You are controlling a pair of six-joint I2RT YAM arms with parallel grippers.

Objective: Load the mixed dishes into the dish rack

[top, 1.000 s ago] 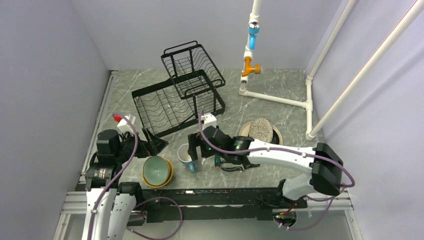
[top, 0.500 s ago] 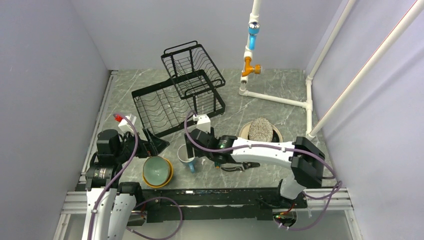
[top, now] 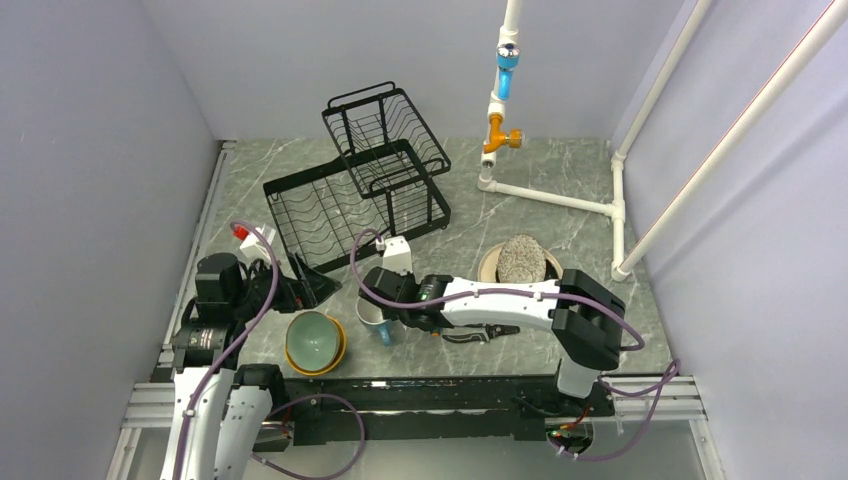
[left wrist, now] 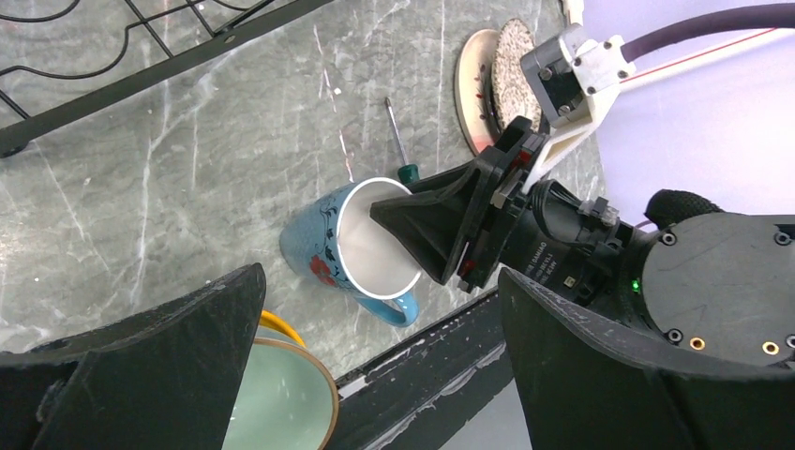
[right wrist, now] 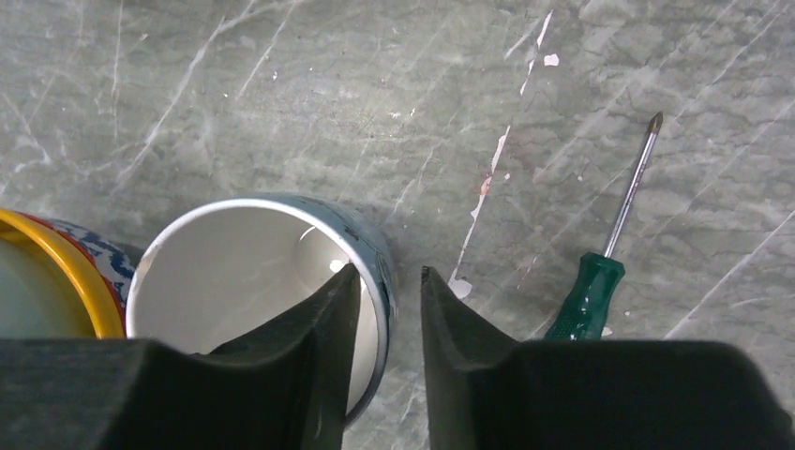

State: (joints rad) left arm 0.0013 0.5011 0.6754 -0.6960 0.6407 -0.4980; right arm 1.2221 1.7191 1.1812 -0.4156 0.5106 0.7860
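Observation:
The white mug point(top: 372, 312) with a blue handle and blue flowered outside point(left wrist: 366, 248) stands upright near the table's front edge. My right gripper point(right wrist: 387, 272) straddles the wall of the mug point(right wrist: 253, 272), one finger inside and one outside. The jaws are narrow, with a gap still showing at the outer finger. My left gripper point(top: 315, 285) hovers wide open to the mug's left, holding nothing. A mint-green bowl point(top: 315, 340) sits nested in an orange bowl point(right wrist: 56, 262). The speckled grey plate point(top: 522, 258) lies on a cream plate point(left wrist: 473, 84). The black dish rack point(top: 350, 200) stands behind.
A green-handled screwdriver point(right wrist: 586, 300) lies just right of the mug. Black pliers point(top: 480, 333) lie under the right arm. White pipes point(top: 550, 197) with an orange and blue tap run along the back right. The table's black front rail point(top: 430, 385) is close by.
The right gripper has slid left onto the mug's rim and its jaws have narrowed around the wall. The left arm has not moved.

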